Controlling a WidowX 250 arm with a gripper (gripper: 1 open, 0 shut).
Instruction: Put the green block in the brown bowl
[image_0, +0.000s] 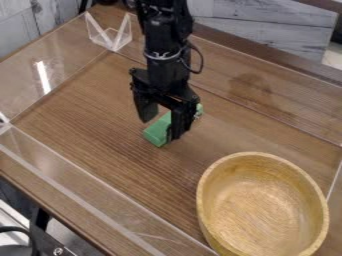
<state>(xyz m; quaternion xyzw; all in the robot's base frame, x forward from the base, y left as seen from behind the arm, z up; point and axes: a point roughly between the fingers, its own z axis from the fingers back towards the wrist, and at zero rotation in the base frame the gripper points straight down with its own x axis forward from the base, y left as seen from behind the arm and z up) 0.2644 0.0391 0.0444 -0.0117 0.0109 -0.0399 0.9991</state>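
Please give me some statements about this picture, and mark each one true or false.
1. The green block lies inside the brown bowl. False: it lies on the wooden table, outside the bowl.
2. The claw is over the green block and partly hides it. True.
3. The brown bowl is wider than the green block. True.
4. The claw is shut. False: it is open.
5. The brown bowl is filled with green blocks. False: nothing is in it.
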